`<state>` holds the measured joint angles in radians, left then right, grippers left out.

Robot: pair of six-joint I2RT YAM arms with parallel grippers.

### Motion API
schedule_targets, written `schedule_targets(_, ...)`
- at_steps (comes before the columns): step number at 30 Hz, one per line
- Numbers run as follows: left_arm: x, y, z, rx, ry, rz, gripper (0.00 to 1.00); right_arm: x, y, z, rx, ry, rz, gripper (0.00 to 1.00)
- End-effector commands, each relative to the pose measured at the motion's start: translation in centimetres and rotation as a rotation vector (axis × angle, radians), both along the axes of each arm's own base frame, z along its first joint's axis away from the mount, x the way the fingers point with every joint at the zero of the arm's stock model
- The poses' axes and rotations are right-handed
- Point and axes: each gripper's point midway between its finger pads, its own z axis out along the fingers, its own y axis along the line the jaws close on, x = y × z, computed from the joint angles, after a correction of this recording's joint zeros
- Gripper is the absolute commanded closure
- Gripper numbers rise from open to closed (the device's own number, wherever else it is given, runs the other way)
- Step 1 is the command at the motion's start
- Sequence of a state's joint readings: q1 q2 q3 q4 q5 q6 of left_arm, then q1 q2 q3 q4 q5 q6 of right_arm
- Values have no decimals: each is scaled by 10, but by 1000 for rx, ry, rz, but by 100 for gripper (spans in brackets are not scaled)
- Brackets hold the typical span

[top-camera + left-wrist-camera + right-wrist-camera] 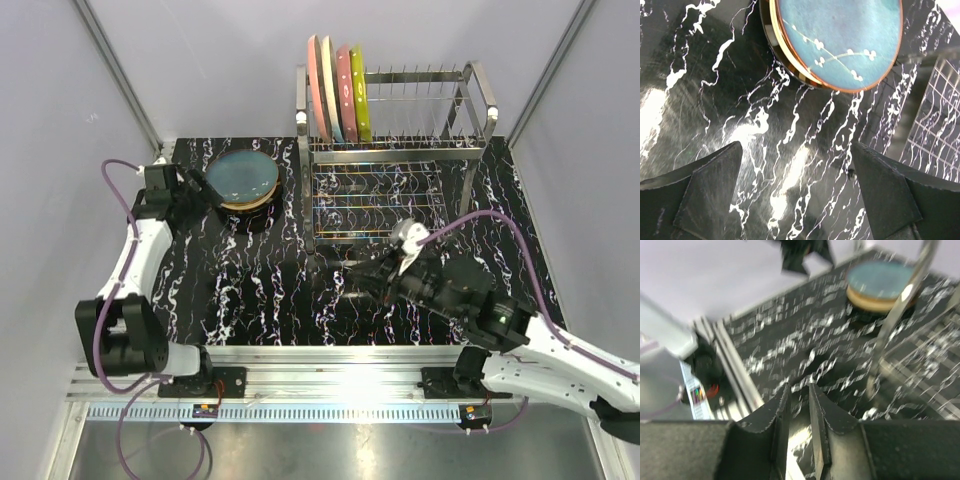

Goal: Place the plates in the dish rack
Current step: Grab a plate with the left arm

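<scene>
Several plates (pixel 338 90) stand on edge at the left end of the dish rack (pixel 400 150): pink, pale, dotted pink and dotted green. A stack of plates (pixel 241 178) with a teal one (pixel 840 42) on top lies on the table left of the rack, also seen in the right wrist view (pixel 880 282). My left gripper (pixel 198 186) is just left of the stack, open wide and empty (pixel 796 146), the stack a little ahead of it. My right gripper (pixel 372 270) hovers in front of the rack (pixel 900 305), its jaws a narrow slit apart (pixel 799 387) with nothing between.
The black marbled table (pixel 250 280) runs between the arms. The rack's lower wire tier (pixel 375 205) lies ahead of the right gripper and shows at the right of the left wrist view (pixel 940 125). Grey walls close in the sides and back.
</scene>
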<state>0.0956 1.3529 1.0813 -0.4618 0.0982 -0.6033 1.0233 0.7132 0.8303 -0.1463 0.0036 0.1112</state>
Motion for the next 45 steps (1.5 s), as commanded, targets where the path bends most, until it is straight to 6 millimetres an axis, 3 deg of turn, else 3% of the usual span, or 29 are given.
schedule_targets(1, 34, 5, 24, -15, -101, 2, 9, -4, 12, -27, -16, 36, -30, 72)
schedule_targets(5, 55, 10, 18, -26, -89, 12, 16, -10, 27, -68, -129, 60, -35, 70)
schedule_targets(6, 60, 12, 8, -30, -65, 18, 18, -13, 28, -79, -151, 65, -37, 70)
schedule_targets(7, 67, 13, 14, -32, -75, 22, 19, -14, 28, -84, -156, 70, -42, 69)
schedule_targets(9, 74, 15, 1, -37, -42, 24, 21, -17, 27, -98, -164, 89, -47, 69)
schedule_targets(11, 83, 19, 4, -33, -52, 34, 23, -19, 25, -109, -167, 107, -58, 67)
schedule_targets(18, 111, 25, -13, -47, -20, 45, 30, -21, 20, -160, -251, 176, -79, 65)
schedule_targets(21, 118, 27, -19, -54, -11, 47, 36, -20, 16, -172, -275, 188, -91, 64)
schedule_targets(33, 134, 36, -53, -41, 37, 62, 40, -20, 5, -193, -278, 231, -135, 64)
schedule_targets(45, 144, 37, -70, -64, 49, 60, 48, -18, 6, -199, -301, 237, -150, 63)
